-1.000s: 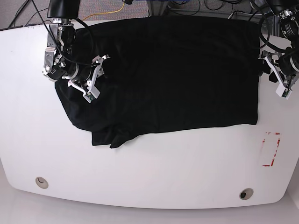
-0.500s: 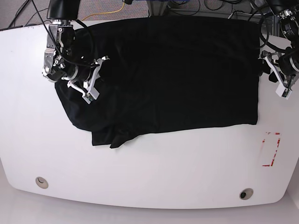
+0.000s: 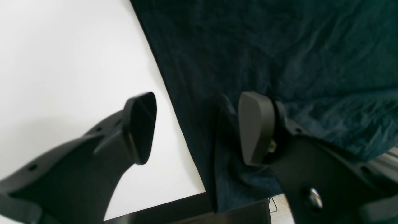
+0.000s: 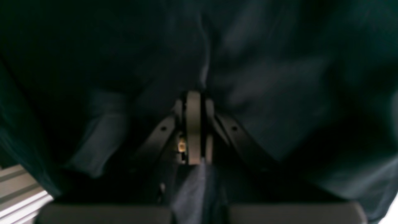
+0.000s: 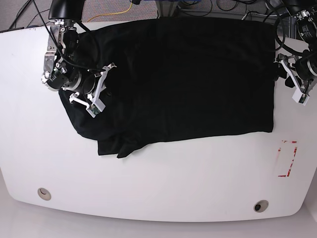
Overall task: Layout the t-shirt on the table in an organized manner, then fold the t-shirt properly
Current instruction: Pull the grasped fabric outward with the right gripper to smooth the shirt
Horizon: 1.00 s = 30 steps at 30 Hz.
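On the white table (image 5: pixel 148 188), the right gripper (image 5: pixel 101 82) was pinched tight on the black t-shirt (image 5: pixel 188 79), which was spread across the far half. The left gripper (image 5: pixel 285 74) stood open, straddling its edge.

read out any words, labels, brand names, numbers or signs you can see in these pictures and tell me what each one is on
None can be read.
Plain black fabric t-shirt: no print or label visible.
Glossy white table: no lettering; only a red tape rectangle outline, which carries no text.
Left gripper and right gripper: no markings legible.
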Available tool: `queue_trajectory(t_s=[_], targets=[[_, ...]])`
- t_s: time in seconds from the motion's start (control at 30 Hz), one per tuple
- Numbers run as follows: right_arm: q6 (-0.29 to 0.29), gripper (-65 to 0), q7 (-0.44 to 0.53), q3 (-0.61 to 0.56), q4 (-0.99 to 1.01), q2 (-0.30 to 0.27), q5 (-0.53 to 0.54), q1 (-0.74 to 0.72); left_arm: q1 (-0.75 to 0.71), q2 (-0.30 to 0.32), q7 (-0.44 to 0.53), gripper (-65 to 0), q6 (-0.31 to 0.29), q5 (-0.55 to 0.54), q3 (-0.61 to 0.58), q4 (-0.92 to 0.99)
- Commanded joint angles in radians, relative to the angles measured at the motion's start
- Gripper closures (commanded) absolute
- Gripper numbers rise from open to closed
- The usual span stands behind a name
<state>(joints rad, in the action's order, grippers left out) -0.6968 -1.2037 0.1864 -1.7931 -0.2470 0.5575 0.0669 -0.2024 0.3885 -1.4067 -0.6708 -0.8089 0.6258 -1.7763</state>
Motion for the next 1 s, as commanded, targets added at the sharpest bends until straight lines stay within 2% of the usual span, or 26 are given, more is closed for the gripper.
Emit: queue_trajectory(t_s=[0.0, 0.73, 0.97], targets=[[-0.001, 0.0, 0.017, 0.006, -0.029, -0.015, 0.014, -0.026, 0.007, 0.019, 0.01, -39.2, -0.002, -0.014, 0.009, -0.013], [-0.001, 0.0, 0.025, 0.008, 0.091, -0.016, 0.008, -0.128, 0.007, 0.019, 0.01, -39.2, -0.002, -0.014, 0.009, -0.012], [-0.001, 0.0, 0.025, 0.069, 0.109, -0.012, 0.008, -0.14, 0.007, 0.019, 0.01, -39.2, -0.002, -0.014, 0.009, -0.012]])
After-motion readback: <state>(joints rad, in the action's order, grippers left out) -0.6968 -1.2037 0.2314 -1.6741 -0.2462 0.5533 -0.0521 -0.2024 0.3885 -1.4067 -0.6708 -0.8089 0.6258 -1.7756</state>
